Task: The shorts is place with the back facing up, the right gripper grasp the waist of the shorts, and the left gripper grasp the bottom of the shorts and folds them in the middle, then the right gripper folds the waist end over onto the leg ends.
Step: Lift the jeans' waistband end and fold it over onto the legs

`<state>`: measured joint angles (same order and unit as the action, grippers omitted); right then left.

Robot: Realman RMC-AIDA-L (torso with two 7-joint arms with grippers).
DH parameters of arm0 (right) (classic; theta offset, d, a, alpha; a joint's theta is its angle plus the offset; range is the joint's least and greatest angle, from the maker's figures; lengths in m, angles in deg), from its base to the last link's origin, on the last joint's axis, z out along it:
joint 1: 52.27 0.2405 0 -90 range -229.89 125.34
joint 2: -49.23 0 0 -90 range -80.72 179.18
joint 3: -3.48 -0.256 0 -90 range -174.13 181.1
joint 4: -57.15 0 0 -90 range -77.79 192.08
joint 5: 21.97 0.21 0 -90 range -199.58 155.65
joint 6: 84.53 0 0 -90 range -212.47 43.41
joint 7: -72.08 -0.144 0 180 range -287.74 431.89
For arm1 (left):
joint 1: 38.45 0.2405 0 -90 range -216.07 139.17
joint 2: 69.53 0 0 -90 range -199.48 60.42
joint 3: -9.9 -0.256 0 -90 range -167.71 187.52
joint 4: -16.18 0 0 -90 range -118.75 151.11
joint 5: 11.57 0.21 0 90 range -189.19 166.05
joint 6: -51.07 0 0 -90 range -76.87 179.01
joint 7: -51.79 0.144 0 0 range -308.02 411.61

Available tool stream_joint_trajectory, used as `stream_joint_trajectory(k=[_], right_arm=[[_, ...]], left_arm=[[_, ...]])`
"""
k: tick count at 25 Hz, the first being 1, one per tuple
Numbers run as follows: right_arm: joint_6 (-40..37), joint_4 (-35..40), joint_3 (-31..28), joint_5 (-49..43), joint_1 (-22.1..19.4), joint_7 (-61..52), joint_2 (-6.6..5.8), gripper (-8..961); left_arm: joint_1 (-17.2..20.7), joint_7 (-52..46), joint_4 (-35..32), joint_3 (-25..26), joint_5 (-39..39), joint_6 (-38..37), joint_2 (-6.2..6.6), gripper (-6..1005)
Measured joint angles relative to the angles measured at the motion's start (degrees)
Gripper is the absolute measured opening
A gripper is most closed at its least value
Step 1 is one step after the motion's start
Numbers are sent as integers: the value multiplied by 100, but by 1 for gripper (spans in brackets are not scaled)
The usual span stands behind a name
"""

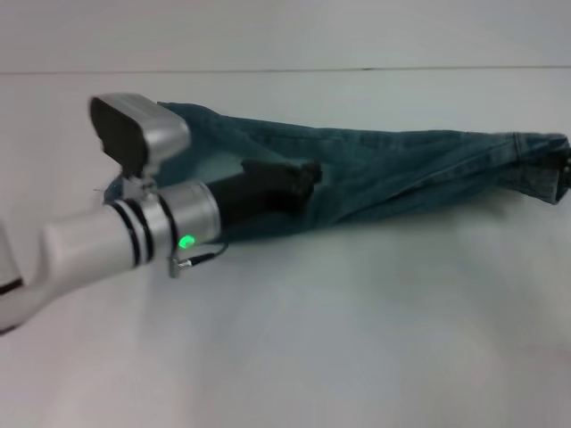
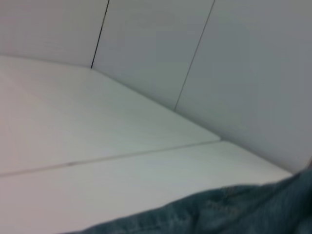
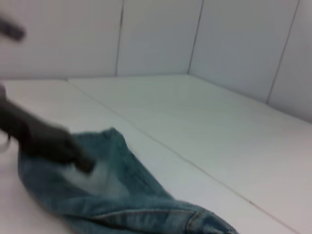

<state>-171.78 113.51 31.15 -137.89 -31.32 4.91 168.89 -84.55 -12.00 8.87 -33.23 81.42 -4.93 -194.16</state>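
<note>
Presently, the shorts (image 1: pixel 401 165) are seen stretched in a long bunched strip across the white tabletop (image 1: pixel 357 321); the left hand (image 1: pixel 299 183) is laid near their middle, though whether its fingers are clamped on denim cannot be told. Only a dark edge of the right hand (image 1: pixel 566 174) is glimpsed at the shorts' far right end; it is gripping that end.

Head camera looks down from above; both wrist cameras skim low — seemingly sharing the shorts (image 1: pixel 401 165).

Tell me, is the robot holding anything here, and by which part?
The left gripper lies on the shorts near their middle, but whether its jaws pinch the cloth cannot be told. The right gripper barely shows at the right end, gripping it.
</note>
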Motion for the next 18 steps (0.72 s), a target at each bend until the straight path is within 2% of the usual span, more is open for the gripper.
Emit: stream_joint_trajectory(k=[5, 12, 18], right_arm=[[-311, 106, -69, 328, 20, -198, -73, 64], [-501, 186, -85, 539, 328, -329, -141, 69], [-417, -74, -22, 615, 931, -171, -153, 73]], left_arm=[[-284, 676, 758, 159, -345, 221, 0, 8], [-378, 1180, 1363, 632, -329, 152, 1, 9], [-357, 1341, 1600, 695, -322, -38, 1, 11]])
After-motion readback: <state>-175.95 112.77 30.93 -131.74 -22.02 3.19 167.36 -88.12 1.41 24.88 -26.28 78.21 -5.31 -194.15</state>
